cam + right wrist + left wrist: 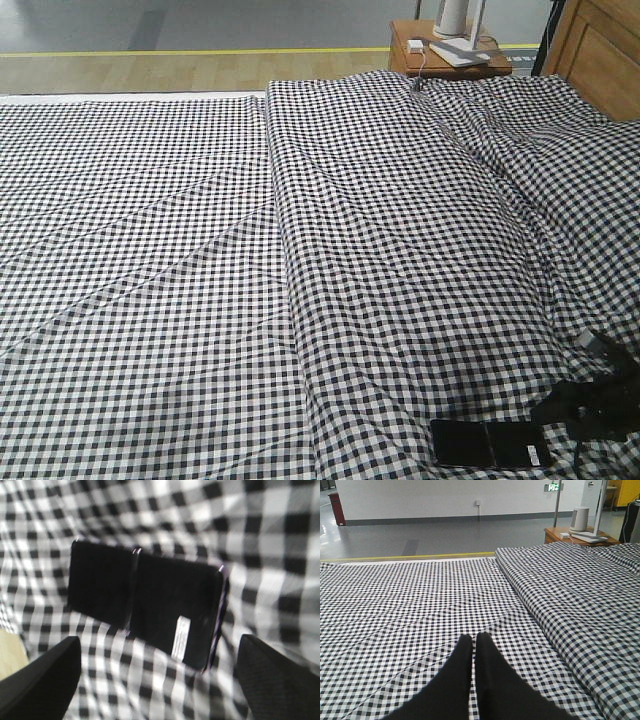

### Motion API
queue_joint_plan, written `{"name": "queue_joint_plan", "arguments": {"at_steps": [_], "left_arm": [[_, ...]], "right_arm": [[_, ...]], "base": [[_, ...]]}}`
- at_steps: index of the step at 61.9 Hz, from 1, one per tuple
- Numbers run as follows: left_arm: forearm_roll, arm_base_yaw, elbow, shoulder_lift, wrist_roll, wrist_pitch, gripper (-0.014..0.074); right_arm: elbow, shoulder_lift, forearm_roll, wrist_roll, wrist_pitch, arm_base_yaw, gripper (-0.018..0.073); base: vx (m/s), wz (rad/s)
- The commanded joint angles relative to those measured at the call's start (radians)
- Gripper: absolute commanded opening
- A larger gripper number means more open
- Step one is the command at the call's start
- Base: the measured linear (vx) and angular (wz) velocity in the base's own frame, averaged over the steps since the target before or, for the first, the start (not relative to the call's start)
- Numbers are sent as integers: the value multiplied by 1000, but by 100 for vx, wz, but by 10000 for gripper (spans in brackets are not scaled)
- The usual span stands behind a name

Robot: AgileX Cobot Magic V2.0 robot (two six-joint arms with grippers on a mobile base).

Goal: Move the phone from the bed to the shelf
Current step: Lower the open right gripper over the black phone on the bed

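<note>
The phone (490, 443), a glossy black slab with a crease and a white sticker, lies flat on the bed (300, 280) near its front right edge. In the right wrist view the phone (145, 600) fills the middle, just ahead of my right gripper (157, 672), whose jaws stand wide open with only checked cloth between them. From the front view the right gripper (560, 412) hovers just right of the phone. My left gripper (473, 639) is shut and empty over the bed (420, 605). The shelf is out of view.
A small brown bedside table (450, 55) with a white device and cable stands at the bed's far end, beside the wooden headboard (600, 50). A raised fold of cloth (285, 250) runs down the bed's middle. Grey floor with a yellow line (410, 557) lies beyond.
</note>
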Motion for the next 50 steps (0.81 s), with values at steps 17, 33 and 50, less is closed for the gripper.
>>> {"name": "queue_joint_plan", "arguments": {"at_steps": [17, 33, 50], "left_arm": [[-6, -3, 1, -6, -4, -75, 1], [-6, -3, 1, -6, -4, -75, 1], [-6, -3, 1, -6, -4, -75, 1]], "right_arm": [[-71, 35, 66, -45, 78, -6, 594], [-70, 80, 120, -100, 76, -6, 594], [-70, 145, 230, -156, 95, -6, 594]], "base": [[0, 0], [0, 0], [0, 0]]}}
